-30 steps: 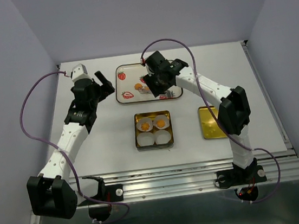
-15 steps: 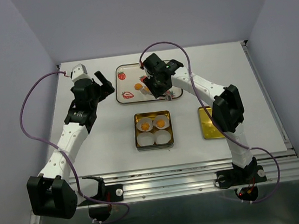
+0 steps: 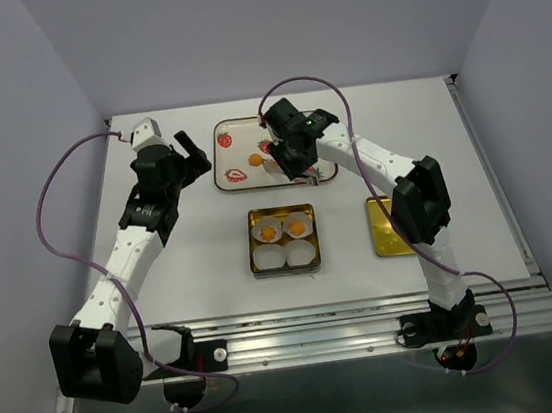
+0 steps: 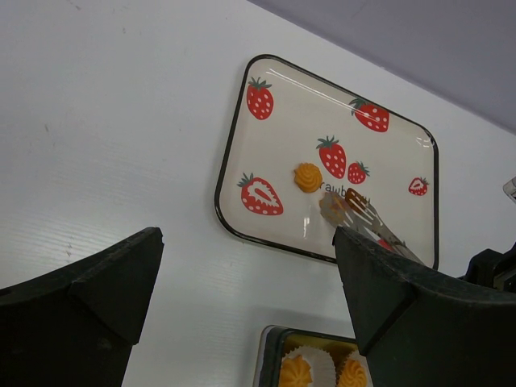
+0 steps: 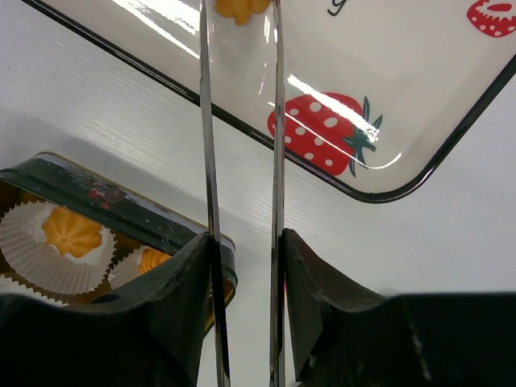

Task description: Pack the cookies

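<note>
Two cookies lie on the strawberry tray point(image 3: 231, 139): one loose cookie point(image 4: 307, 176), and one cookie point(image 5: 238, 8) between the tips of the metal tongs point(image 5: 276, 121). My right gripper point(image 5: 246, 238) is shut on the tongs' two blades and hovers over the tray's near edge point(image 5: 355, 193). The square tin point(image 3: 253, 241) holds two more cookies point(image 3: 268, 232) in paper cups. My left gripper point(image 4: 246, 242) stands open and empty above the table, left of the tray.
Two empty white paper cups point(image 3: 301, 253) fill the tin's near row. A gold lid point(image 3: 386, 238) lies flat to the right of the tin, partly under the right arm. The grey walls close in behind and at both sides.
The right gripper has sunk a little over the tray and squeezed the tongs narrower around a cookie. The left arm has not moved.
</note>
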